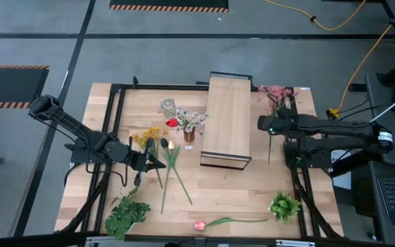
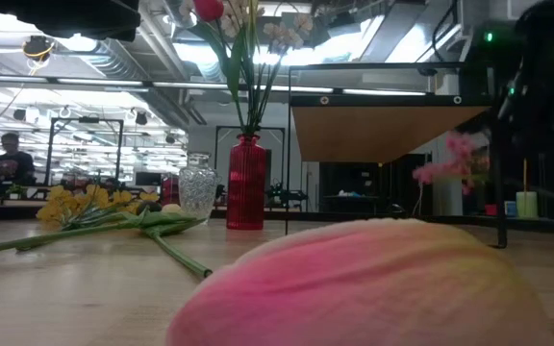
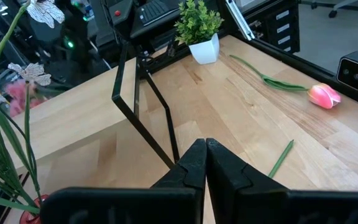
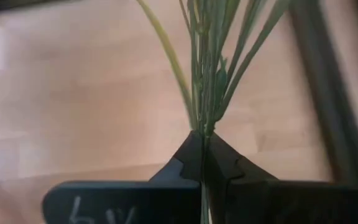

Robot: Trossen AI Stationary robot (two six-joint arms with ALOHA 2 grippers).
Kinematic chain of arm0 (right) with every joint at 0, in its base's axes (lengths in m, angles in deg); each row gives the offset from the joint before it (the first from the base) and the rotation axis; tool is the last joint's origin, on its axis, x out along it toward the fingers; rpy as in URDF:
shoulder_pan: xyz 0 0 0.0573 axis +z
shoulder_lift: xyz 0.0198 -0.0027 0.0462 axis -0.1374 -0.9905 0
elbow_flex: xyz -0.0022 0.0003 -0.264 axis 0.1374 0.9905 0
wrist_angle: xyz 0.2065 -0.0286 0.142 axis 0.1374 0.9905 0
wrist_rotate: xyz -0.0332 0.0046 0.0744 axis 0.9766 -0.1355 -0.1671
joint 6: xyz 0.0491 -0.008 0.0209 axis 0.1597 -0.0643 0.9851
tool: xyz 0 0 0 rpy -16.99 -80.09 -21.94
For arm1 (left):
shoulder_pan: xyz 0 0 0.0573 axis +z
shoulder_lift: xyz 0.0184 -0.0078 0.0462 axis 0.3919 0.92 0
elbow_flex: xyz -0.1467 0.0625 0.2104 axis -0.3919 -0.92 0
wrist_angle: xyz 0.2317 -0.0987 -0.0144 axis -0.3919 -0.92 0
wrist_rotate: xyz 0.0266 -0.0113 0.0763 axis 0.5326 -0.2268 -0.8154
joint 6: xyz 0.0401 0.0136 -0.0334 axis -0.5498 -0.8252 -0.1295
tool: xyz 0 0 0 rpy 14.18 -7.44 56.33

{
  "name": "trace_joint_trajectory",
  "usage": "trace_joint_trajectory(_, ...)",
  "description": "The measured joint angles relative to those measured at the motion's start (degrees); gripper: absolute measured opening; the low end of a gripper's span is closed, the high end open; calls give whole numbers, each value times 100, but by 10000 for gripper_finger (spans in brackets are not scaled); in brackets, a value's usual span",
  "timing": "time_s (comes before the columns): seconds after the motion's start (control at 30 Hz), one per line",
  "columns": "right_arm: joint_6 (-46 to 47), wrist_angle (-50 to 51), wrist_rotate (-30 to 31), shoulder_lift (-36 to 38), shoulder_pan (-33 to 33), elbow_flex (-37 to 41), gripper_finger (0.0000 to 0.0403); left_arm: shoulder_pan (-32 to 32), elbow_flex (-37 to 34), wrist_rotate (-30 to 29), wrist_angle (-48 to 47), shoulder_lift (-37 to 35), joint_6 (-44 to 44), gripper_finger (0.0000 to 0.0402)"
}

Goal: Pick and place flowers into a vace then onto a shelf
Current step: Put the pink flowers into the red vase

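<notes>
No readable text, labels or numbers; faint handwritten marks on right gripper (image 4: 202, 163), illegible.

In the low view a pink tulip (image 2: 364, 284) fills the 6 o'clock half as a blur, cut off by the bottom edge and hiding the table behind it. The shelf (image 2: 388, 130) ends at 3 o'clock just left of a dark arm. The flowers in the red vase (image 2: 245, 183) are cut off at 12 o'clock. In the right wrist view the stems (image 4: 207, 68) leave the frame at 12 o'clock, blossoms unseen, and the table (image 4: 73, 93) is blurred.
</notes>
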Motion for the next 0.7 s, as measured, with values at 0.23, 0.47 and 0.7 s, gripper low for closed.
trace_joint_trajectory(0.23, -398, 754, 702, 122, -2, -986, 0, 1, 0, 0, 1, 0, 0, 4)
trace_joint_trajectory(0.47, -1986, -233, 900, 142, 24, -1447, 0, 2, 0, 0, 2, 0, 0, 3)
trace_joint_trajectory(0.7, -4227, -2253, 434, 442, 193, -1451, 0, 0, 0, 0, 2, 0, 55, 6)
